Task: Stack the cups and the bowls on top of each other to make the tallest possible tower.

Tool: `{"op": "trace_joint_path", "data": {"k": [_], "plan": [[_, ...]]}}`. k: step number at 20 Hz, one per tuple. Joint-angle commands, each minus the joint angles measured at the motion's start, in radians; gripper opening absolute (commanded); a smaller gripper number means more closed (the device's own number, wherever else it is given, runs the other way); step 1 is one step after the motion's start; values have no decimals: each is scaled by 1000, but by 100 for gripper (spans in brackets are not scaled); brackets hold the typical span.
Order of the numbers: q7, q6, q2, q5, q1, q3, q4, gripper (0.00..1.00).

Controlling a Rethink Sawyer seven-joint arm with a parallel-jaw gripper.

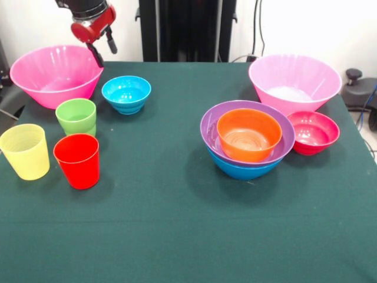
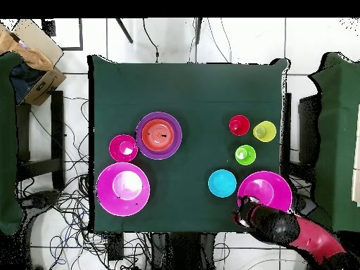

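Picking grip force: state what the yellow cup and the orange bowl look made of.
Yellow cup: likely thin plastic, translucent, since its ribbed wall lets light through. Orange bowl: probably hard plastic, opaque and glossy, with bright highlights inside.
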Motion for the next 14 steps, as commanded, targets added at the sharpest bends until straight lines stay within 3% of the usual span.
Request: {"op": "trace_joint_path", "data": {"k": [1,7,14], "plan": [[161,-61,69,-51,37,-12,-104,100],[68,24,89,-16,-34,44,-124,100],[69,49,67,-14,-30,50,-126,100]]}}
